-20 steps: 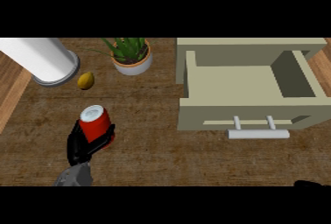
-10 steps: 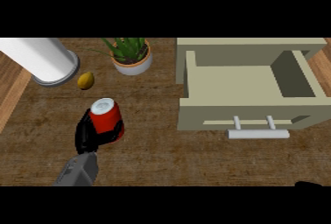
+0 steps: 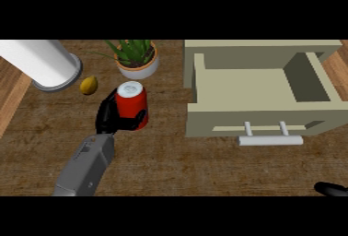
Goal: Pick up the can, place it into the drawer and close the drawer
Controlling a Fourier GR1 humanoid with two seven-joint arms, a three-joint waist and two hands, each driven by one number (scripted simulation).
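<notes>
Since half a second ago, the can (image 3: 131,102) and the left hand (image 3: 108,116) holding it have shifted up the view and to the right, nearer the plant pot (image 3: 139,69) and the drawer (image 3: 262,87).

Left hand: its black fingers (image 3: 114,120) are clamped round the lower half of the red can, and the grey forearm (image 3: 85,166) runs down to the lower edge. The can stands roughly upright with its pale top showing. Whether it is clear of the tabletop (image 3: 176,161) cannot be told.

Position of the can: just below the plant pot, beside the small yellow fruit (image 3: 89,85), and left of the drawer without touching it.

The drawer stands pulled out, its white handle (image 3: 270,140) on the near front. A white cylinder (image 3: 42,64) lies at upper left.

Right hand (image 3: 332,188): only a black tip shows at the lower right corner, and its state cannot be told.
</notes>
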